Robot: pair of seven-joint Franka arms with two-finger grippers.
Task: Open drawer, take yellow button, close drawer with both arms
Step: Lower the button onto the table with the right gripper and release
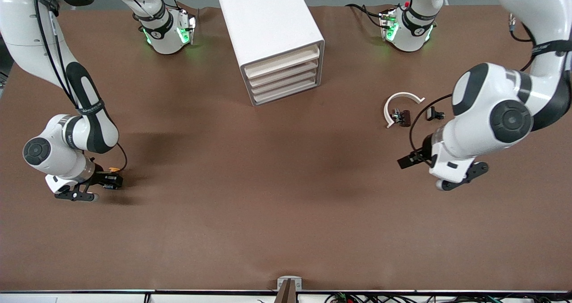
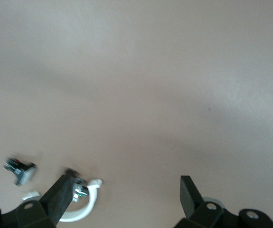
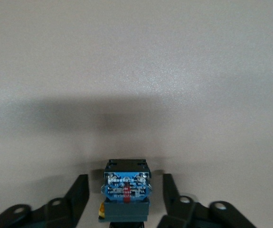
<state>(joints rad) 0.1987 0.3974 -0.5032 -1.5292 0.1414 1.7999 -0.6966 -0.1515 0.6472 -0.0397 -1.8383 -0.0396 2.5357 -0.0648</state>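
High front camera facing robots, wrist cameras close above table [image 1: 268, 195]

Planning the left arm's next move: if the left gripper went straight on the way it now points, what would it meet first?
Judging from its wrist view, the left gripper, fingers open, points at bare brown table. The white curved piece and small black parts lie off to one side, probably out of its line.

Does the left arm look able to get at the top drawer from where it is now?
Probably yes. The left gripper is open and holding nothing, and only bare table lies between it and the shut drawer; the white ring sits off that path.
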